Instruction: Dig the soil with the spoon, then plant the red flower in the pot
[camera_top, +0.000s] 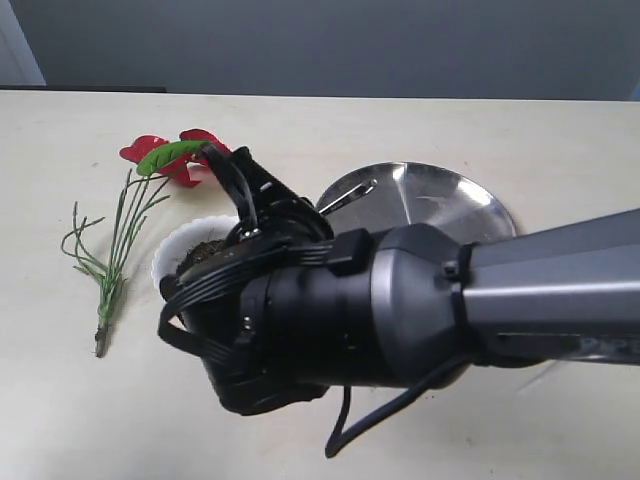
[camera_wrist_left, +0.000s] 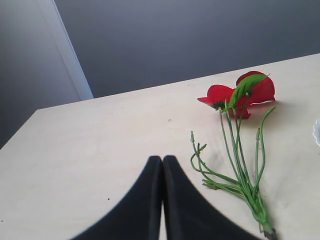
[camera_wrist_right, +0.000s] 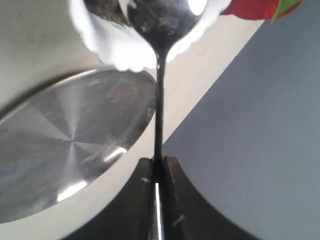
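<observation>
My right gripper (camera_wrist_right: 158, 160) is shut on the spoon's thin handle (camera_wrist_right: 159, 100). The spoon's shiny bowl (camera_wrist_right: 162, 17) is at the mouth of the white scalloped pot (camera_wrist_right: 120, 45), against the dark soil (camera_wrist_right: 102, 7). In the exterior view my right arm (camera_top: 330, 310) covers most of the pot (camera_top: 180, 245); a patch of soil (camera_top: 203, 250) shows. The red flower (camera_top: 165, 160) lies flat on the table left of the pot, stems (camera_top: 115, 250) pointing toward the front. My left gripper (camera_wrist_left: 162, 159) is shut and empty, above the table beside the flower's stems (camera_wrist_left: 240, 170).
A large round steel plate (camera_top: 450, 200) lies right of the pot, also seen in the right wrist view as the plate (camera_wrist_right: 70, 140). The beige table (camera_top: 60, 400) ends at its far edge before a grey wall.
</observation>
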